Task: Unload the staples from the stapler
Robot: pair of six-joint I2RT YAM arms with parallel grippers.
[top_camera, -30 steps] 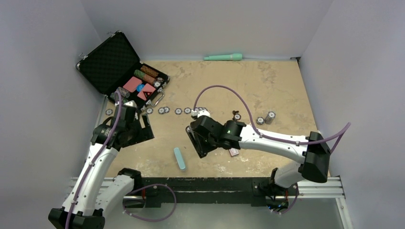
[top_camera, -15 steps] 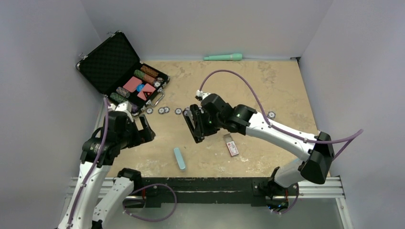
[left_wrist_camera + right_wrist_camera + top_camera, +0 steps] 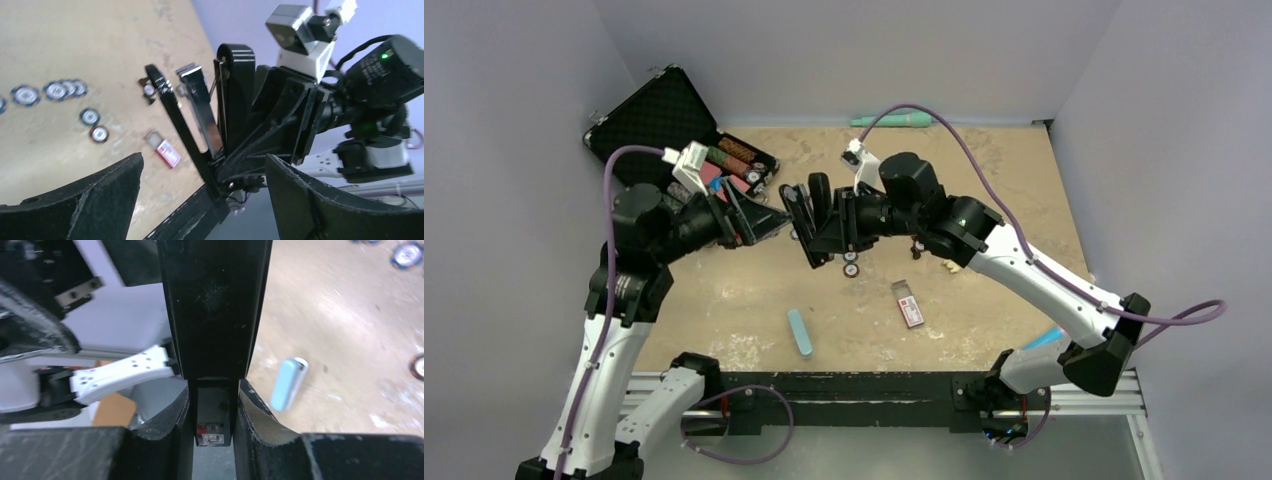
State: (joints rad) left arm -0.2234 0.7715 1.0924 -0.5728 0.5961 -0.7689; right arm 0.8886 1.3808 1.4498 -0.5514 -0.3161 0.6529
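Note:
My right gripper (image 3: 832, 226) is shut on the black stapler (image 3: 808, 226) and holds it in the air over the middle of the table. In the right wrist view the stapler (image 3: 215, 305) fills the gap between my fingers (image 3: 257, 415). In the left wrist view the stapler (image 3: 200, 120) is hinged open, with its base, silvery channel (image 3: 207, 127) and top spread apart. My left gripper (image 3: 761, 222) is open and empty, just left of the stapler and facing it; its fingers (image 3: 95, 200) frame the stapler's hinge end. I cannot make out any staples.
A pale teal bar (image 3: 800, 333) and a red-and-white box (image 3: 909, 303) lie on the table near the front. Poker chips (image 3: 851, 268) lie under the grippers. An open black case (image 3: 664, 120) stands at the back left. A teal tool (image 3: 892, 120) lies along the back wall.
My right gripper has lifted the stapler off the table and carried it up and back. My left arm has risen and swung right, so that its open gripper now faces the stapler.

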